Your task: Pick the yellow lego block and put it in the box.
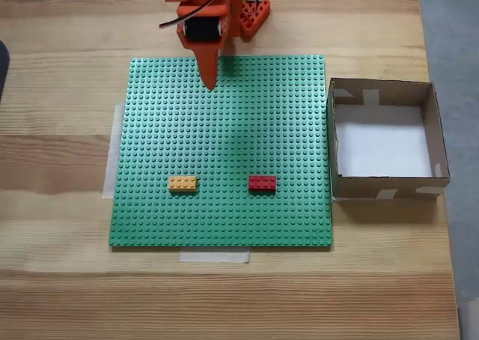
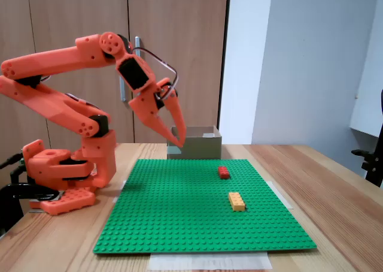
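Gripper [image 2: 178, 141] raised above the far part of the green baseplate [image 1: 224, 228], fingers pressed together at the tips or nearly so, pinching nothing, pointing down. Well apart from the yellow lego block [image 1: 182, 183], which sits on the baseplate's near-left area in the top-down fixed view, level with the red brick [image 1: 262, 183] to its right. Cardboard box [image 1: 441, 141] just beside the baseplate's right edge, white bottom bare. Likely light, rigid, smooth-sided; probably seated on the studs, so may need a firm upward pull. Best taken across the two long sides, jaws spread first, fingertips low on the walls rather than on the studded top.
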### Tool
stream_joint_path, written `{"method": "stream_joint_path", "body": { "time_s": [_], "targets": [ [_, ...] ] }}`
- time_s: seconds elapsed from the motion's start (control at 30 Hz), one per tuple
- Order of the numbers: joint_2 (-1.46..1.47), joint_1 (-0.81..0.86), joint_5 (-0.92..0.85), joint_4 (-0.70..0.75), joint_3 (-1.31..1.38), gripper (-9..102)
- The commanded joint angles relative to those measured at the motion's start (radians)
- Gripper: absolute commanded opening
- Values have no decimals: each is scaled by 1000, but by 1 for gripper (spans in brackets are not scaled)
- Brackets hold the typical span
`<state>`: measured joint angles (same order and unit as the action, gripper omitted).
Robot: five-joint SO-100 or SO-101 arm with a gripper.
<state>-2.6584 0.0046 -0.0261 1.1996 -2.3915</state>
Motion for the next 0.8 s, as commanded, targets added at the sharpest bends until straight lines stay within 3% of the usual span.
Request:
{"method": "stream_joint_path", "body": {
  "time_s": [0.0, 0.17, 0.23, 0.27, 0.77],
  "targets": [
    [5, 0, -5, 17, 60, -1],
    [5, -3, -14, 12, 63, -1],
    [5, -3, -5, 8, 58, 5],
    [5, -3, 9, 0, 49, -1],
    [94, -18, 147, -44, 34, -1]
  ]
}}
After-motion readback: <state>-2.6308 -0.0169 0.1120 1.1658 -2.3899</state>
